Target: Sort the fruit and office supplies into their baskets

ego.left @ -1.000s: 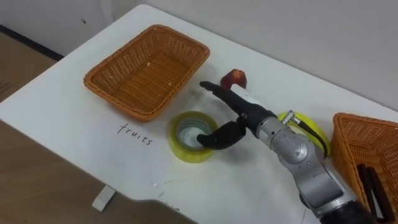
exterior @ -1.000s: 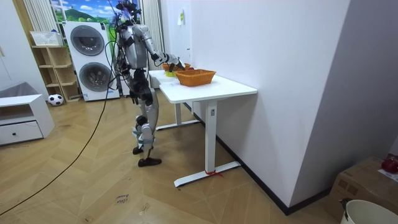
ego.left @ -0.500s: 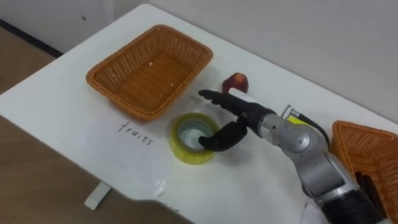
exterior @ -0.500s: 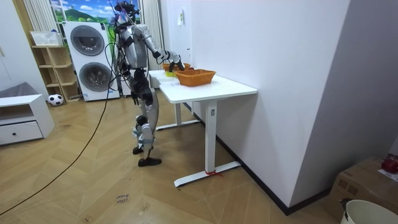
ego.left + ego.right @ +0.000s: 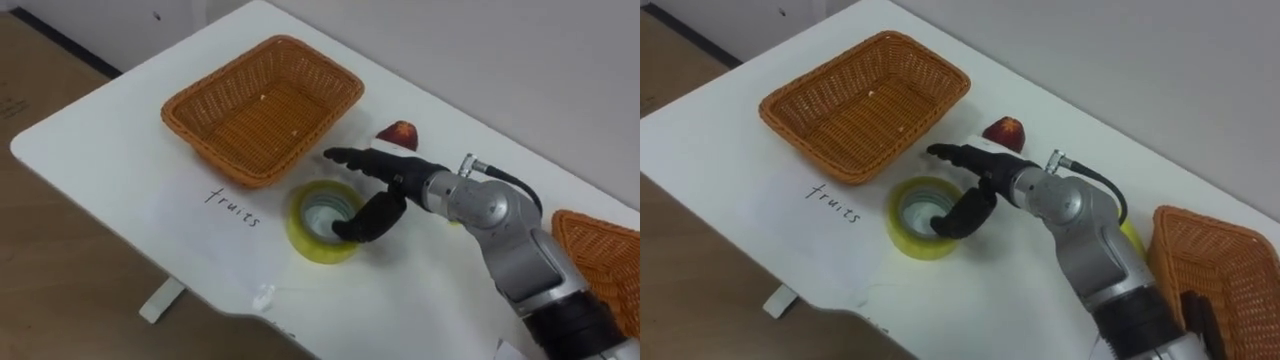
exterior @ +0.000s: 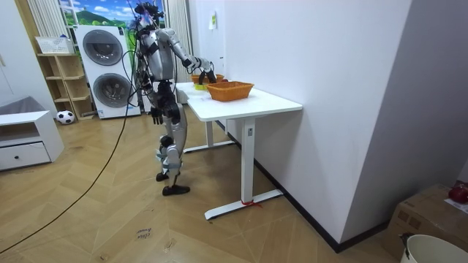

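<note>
A yellow tape roll (image 5: 307,236) lies flat on the white table (image 5: 110,160), just in front of an empty wicker basket (image 5: 205,150) with "fruits" handwritten beside it. My right hand (image 5: 398,184) hovers over the roll's right side and is open: its fingers (image 5: 350,158) stretch straight out to the left above the roll, and the thumb (image 5: 368,218) hangs down at the roll's inner rim. A red fruit (image 5: 398,134) sits just behind the hand. In the room view my left hand (image 6: 156,117) hangs at my side.
A second wicker basket (image 5: 1230,250) stands at the right with dark items (image 5: 1195,312) in it. A yellow object (image 5: 1131,236) lies partly hidden behind my right forearm. The table's front edge (image 5: 150,290) runs close below the tape. I stand at the table's long front side, near the washing machines (image 6: 102,62).
The eye view has shifted, so the basket and tape sit a little to the right in the picture. My right hand stays over the tape roll, which has not moved on the table.
</note>
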